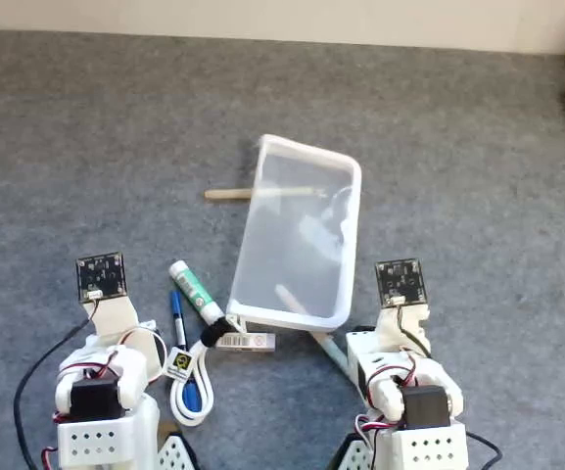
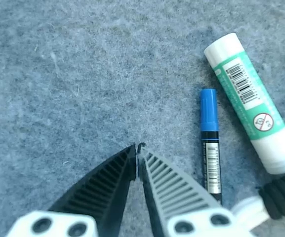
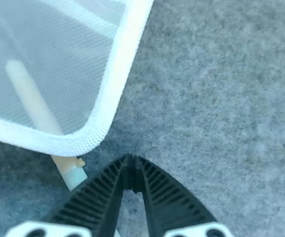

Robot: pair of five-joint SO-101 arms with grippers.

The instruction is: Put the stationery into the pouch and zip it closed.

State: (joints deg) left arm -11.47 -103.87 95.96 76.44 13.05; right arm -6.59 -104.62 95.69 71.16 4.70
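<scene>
A see-through white mesh pouch [image 1: 302,235] lies flat mid-table, its bound corner [image 3: 102,123] close in front of my right gripper [image 3: 131,160], which is shut and holds nothing. A cream pen [image 3: 33,101] shows through the mesh, and its end pokes out past the pouch's edge [image 1: 326,351]. A green-and-white glue stick [image 2: 251,101] and a blue marker [image 2: 209,138] lie side by side on the carpet, just beside my left gripper [image 2: 137,150], shut and empty. A wooden stick [image 1: 228,194] juts out from the pouch's far left side.
A black cord [image 2: 280,190] joined to a white looped cable [image 1: 189,392] and a small tag [image 1: 246,340] lies at the pouch's near corner, between the arms. Grey carpet [image 1: 458,147] covers the table, with free room at the far side and to the right.
</scene>
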